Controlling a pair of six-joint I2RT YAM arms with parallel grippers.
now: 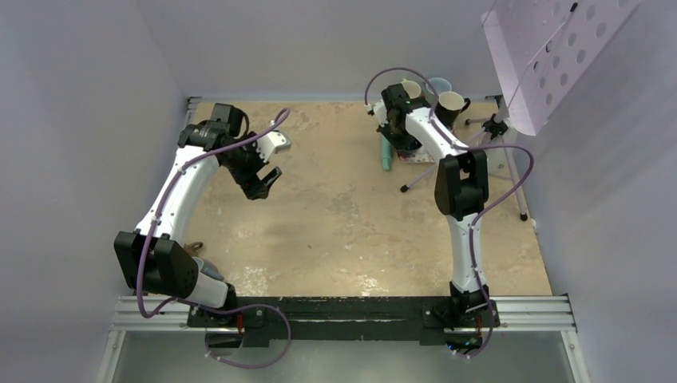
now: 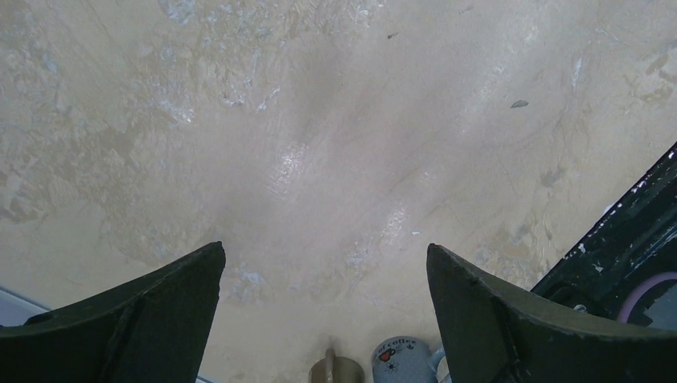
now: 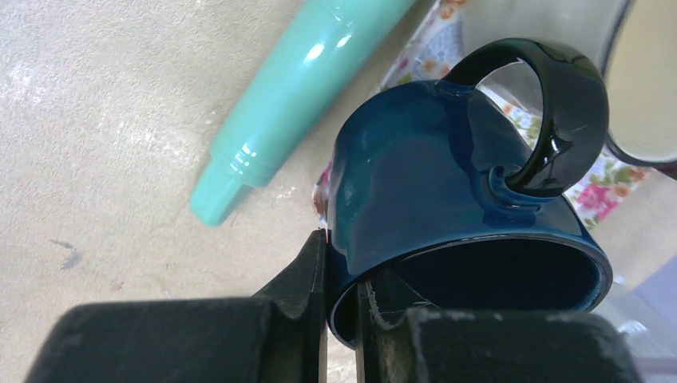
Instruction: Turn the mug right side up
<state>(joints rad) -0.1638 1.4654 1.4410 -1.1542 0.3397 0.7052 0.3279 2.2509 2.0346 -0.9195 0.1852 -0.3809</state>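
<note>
A dark blue mug (image 3: pixel 423 175) with a black handle (image 3: pixel 559 104) is held tilted, its mouth facing the right wrist camera and its handle uppermost. My right gripper (image 3: pixel 343 263) is shut on the mug's wall, one finger inside the rim and one outside. In the top view my right gripper (image 1: pixel 399 132) is right of centre, toward the back of the table, and the arm hides most of the mug there. My left gripper (image 1: pixel 259 182) is open and empty above bare table at the far left; its view (image 2: pixel 326 255) shows mostly tabletop between the fingers.
A teal tube (image 3: pixel 295 88) lies just left of the mug, beside a floral mat (image 3: pixel 595 179). A cream mug (image 1: pixel 451 104) and two more mugs stand behind. A tripod (image 1: pixel 495 128) and a perforated lavender panel (image 1: pixel 551 56) are at the right. A grey-blue mug (image 2: pixel 401 361) and a brown one (image 2: pixel 335 371) sit near the left arm's base.
</note>
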